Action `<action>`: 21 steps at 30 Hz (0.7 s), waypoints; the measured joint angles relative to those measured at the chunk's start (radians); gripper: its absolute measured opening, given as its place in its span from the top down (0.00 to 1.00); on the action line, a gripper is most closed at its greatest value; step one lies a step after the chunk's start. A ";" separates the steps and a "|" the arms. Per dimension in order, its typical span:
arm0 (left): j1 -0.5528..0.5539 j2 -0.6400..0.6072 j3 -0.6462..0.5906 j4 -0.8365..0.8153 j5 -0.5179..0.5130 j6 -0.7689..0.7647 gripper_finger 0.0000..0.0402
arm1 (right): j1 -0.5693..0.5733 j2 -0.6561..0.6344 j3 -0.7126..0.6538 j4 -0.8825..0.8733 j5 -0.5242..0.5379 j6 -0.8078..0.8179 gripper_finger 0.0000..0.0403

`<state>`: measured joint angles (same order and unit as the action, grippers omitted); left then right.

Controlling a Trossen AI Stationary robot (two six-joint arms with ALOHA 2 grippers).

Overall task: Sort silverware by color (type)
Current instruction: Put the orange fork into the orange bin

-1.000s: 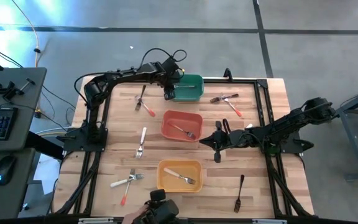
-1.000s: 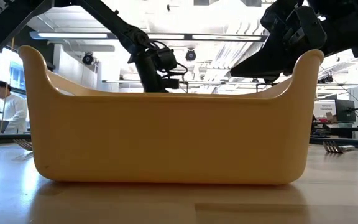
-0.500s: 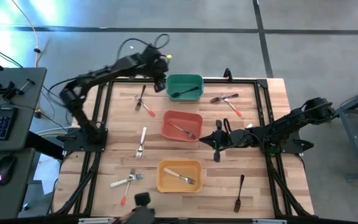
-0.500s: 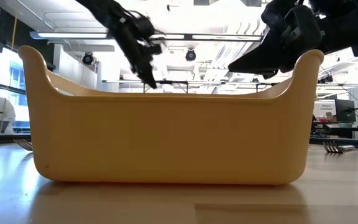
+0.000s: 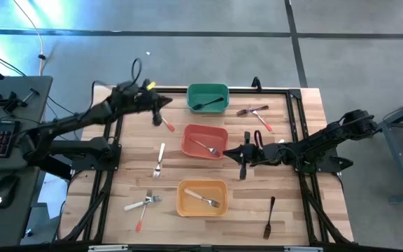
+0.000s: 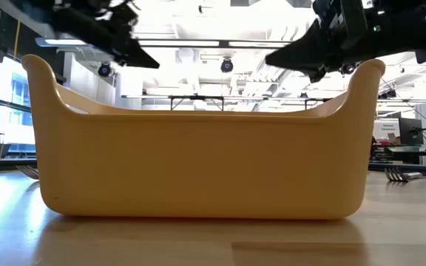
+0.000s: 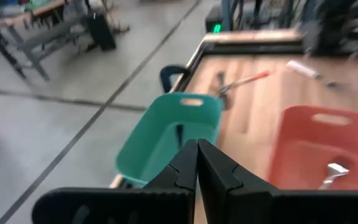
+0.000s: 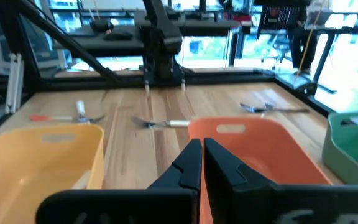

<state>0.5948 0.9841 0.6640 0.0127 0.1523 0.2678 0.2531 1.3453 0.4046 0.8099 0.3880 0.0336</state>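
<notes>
- High view showed the left gripper (image 5: 165,102) raised over the table's far left part, just left of the green bin (image 5: 208,99), its jaws pressed shut with nothing between them
- Left wrist view confirmed it: the two dark fingers (image 7: 185,168) met in a closed point, with the green bin (image 7: 166,140) and the red bin (image 7: 319,146) beyond them
- A dark utensil (image 5: 207,105) lay inside the green bin
- The right gripper (image 5: 242,155) hovered just right of the red bin (image 5: 204,141), jaws closed and empty; in the right wrist view its fingers (image 8: 194,165) touched along a thin seam
- The red bin held a fork with a silver head (image 5: 208,148), and the yellow bin (image 5: 202,198) held a white-handled fork (image 5: 203,199)
- Loose silverware lay on the wooden table (image 5: 299,119): an orange-handled piece (image 5: 166,124) by the left gripper, a white-handled fork (image 5: 159,160) left of the red bin, and a crossed pair (image 5: 143,206) near the front left
- A crossed group with an orange handle (image 5: 257,114) rested right of the green bin, well apart from a dark fork (image 5: 269,217) at the front right
- Low view was filled by the yellow bin's wall (image 6: 198,162), both arms dark above it
</notes>
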 joint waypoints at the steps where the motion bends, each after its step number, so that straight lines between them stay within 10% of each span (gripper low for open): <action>1: -0.013 -0.038 -0.045 0.034 0.000 -0.018 0.99 | 0.000 0.000 0.000 0.015 -0.003 -0.011 1.00; 13: -0.168 -0.257 -0.397 0.345 0.000 -0.102 0.99 | -0.017 0.000 0.034 0.159 -0.026 -0.104 1.00; 21: -0.231 -0.271 -0.492 0.415 -0.001 -0.110 0.99 | -0.092 0.019 0.232 -0.064 -0.025 -0.089 0.96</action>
<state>0.3642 0.7132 0.1723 0.4275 0.1513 0.1574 0.1612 1.3641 0.6368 0.7461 0.3630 -0.0555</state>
